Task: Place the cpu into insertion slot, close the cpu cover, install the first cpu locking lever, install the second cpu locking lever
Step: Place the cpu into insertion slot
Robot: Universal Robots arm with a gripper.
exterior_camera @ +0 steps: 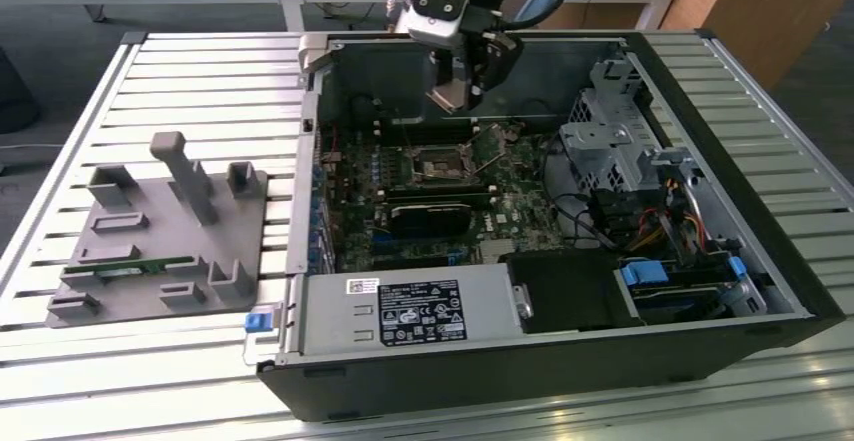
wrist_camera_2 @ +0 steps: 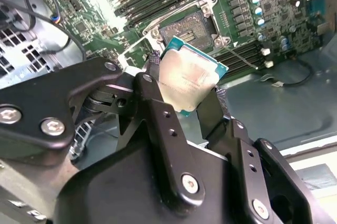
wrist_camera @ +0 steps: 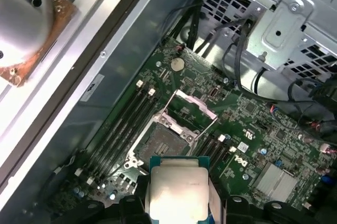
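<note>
The hand (wrist_camera_2: 185,93) is clamped on the cpu (wrist_camera_2: 194,71), held in the air close to the empty insertion slot (wrist_camera: 164,144); the cpu cover (wrist_camera: 190,106) stands open; no step is finished yet.

the exterior view stands off the arm, high and oblique, at moderate distance, taking in the whole computer case (exterior_camera: 534,381) with the gripper (exterior_camera: 467,96) over it. both wrist views sit behind the tool, facing along it, close in; each sees the cpu (wrist_camera_2: 189,79) (wrist_camera: 176,195) at the tool tip. all 3 views share the insertion slot (exterior_camera: 441,164) (wrist_camera_2: 189,26) (wrist_camera: 166,142), just beyond that tip.
</note>
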